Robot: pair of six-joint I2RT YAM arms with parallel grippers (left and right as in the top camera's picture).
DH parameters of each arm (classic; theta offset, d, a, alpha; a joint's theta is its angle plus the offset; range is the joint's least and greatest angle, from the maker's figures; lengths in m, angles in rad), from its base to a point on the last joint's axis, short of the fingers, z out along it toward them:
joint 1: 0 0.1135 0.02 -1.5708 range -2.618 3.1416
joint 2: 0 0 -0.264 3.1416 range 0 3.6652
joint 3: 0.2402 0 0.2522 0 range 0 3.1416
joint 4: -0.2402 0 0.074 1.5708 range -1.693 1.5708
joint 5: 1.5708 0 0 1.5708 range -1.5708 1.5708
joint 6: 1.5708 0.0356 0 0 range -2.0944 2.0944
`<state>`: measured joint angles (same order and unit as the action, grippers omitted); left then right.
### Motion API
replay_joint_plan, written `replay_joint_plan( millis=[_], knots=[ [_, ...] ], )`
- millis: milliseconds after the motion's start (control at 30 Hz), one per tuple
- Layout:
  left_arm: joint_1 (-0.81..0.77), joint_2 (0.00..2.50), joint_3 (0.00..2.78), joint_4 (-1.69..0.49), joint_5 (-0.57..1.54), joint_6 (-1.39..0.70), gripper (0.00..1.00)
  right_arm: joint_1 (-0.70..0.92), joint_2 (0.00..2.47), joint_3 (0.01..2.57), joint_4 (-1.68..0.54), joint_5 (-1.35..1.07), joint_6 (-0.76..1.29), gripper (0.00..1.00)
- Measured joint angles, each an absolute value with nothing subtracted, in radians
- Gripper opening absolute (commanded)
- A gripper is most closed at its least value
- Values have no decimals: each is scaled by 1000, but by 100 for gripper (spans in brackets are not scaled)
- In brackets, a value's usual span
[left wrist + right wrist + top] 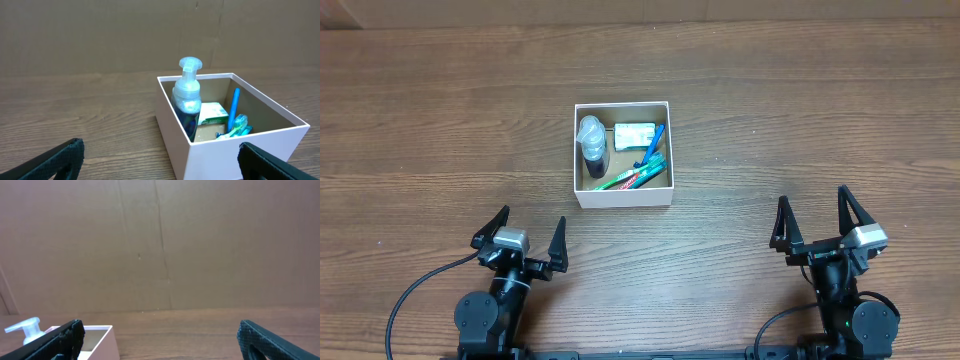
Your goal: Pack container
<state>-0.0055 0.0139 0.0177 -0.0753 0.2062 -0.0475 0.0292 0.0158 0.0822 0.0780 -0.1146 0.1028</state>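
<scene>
The container (622,198) is a square white-walled box with a brown floor at the table's middle. In it stand a clear-capped dark pump bottle (592,145), a white-green packet (634,135), a blue toothbrush (653,146) and green tubes (638,177). In the left wrist view the container (225,155) is close ahead to the right, with the bottle (186,100) upright inside. My left gripper (525,235) is open and empty, near the table's front left. My right gripper (815,217) is open and empty at the front right. The right wrist view shows the container's corner (102,335) at the lower left.
A brown cardboard wall (160,245) stands behind the table. Wooden tabletop (440,120) lies all round the container. Black cables (415,295) run beside the left arm's base.
</scene>
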Motion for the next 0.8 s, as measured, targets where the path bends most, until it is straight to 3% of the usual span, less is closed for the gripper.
replay_joint_plan(
  millis=[800],
  knots=[
    [-6,14,18,-75,206,-47,100,26,13,19,-79,-113,104,100]
  ],
)
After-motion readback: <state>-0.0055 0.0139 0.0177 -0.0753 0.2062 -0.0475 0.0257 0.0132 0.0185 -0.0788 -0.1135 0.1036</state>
